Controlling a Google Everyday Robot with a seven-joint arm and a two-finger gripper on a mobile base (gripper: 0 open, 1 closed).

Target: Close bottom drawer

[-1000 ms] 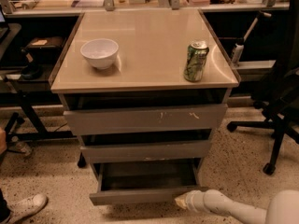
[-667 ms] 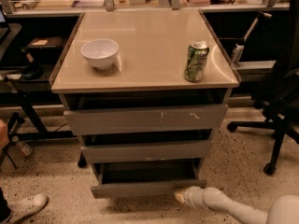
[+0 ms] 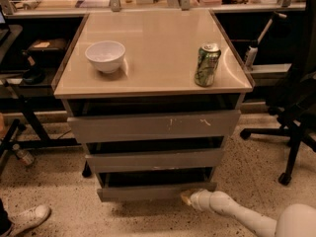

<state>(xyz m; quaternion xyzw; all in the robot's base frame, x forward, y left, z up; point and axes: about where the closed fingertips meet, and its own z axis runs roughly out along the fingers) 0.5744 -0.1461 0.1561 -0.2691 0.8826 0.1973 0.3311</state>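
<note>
Lying low above the floor, my gripper [image 3: 186, 197] sits at the right end of the bottom drawer [image 3: 143, 192], its tan tip against the lower edge of the flat grey front. Whether it is open or closed I cannot tell, and nothing can be seen in its hold. My white arm [image 3: 237, 214] runs back from it toward the lower right corner of the view.

The bottom drawer stands out a little from the cabinet, with a dark strip of its interior showing above the front. It projects slightly farther on the left than on the right. Just above it is the middle drawer front [image 3: 154, 160], plain grey. Above that is the wide top drawer front [image 3: 148, 127], marked with short white scratches right of centre. Both fronts have a dark gap over them.

On the beige cabinet top [image 3: 158, 38] stand two objects, well apart — a white bowl [image 3: 105, 56] at the left and a green drinks can [image 3: 207, 64], upright, near the right front corner.

Around the cabinet is speckled flooring [image 3: 59, 181]. A black office chair [image 3: 296, 112] stands to the right, and a white shoe [image 3: 27, 218] lies at the lower left.
</note>
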